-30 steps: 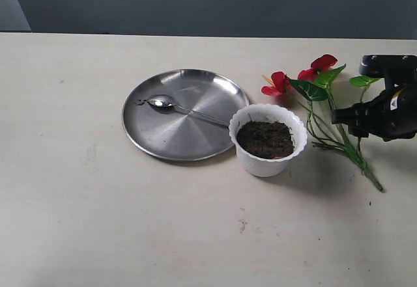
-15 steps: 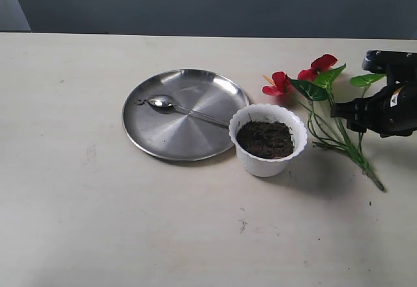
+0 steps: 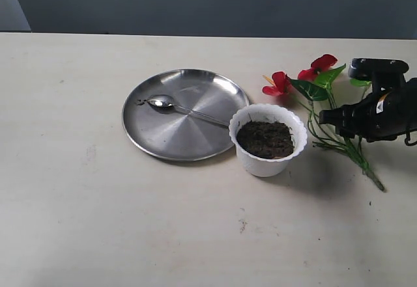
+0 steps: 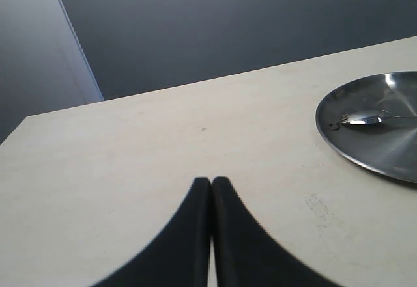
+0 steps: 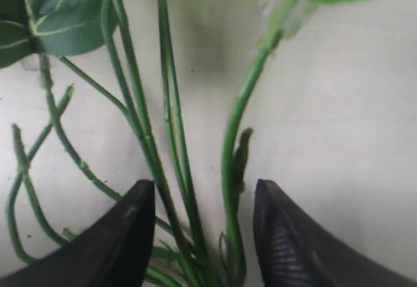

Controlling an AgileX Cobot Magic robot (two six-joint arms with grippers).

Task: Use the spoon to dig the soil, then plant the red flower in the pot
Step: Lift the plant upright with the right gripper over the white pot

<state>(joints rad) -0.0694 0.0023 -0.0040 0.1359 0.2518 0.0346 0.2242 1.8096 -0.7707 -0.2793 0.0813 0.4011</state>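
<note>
spoon [image 3: 171,107] – in steel dish | soil [image 3: 265,138] – fills white pot [image 3: 267,164] | red flower [image 3: 319,98] – flat beside pot

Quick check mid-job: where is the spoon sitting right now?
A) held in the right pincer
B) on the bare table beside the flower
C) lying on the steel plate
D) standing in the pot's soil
C: the spoon lies flat on the steel plate, apart from the pot, while the open right pincer straddles the red flower stems.

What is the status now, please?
Right end effector open, straddling red flower stems. Left end effector shut, empty. Spoon on plate. Nothing blocking.
</note>
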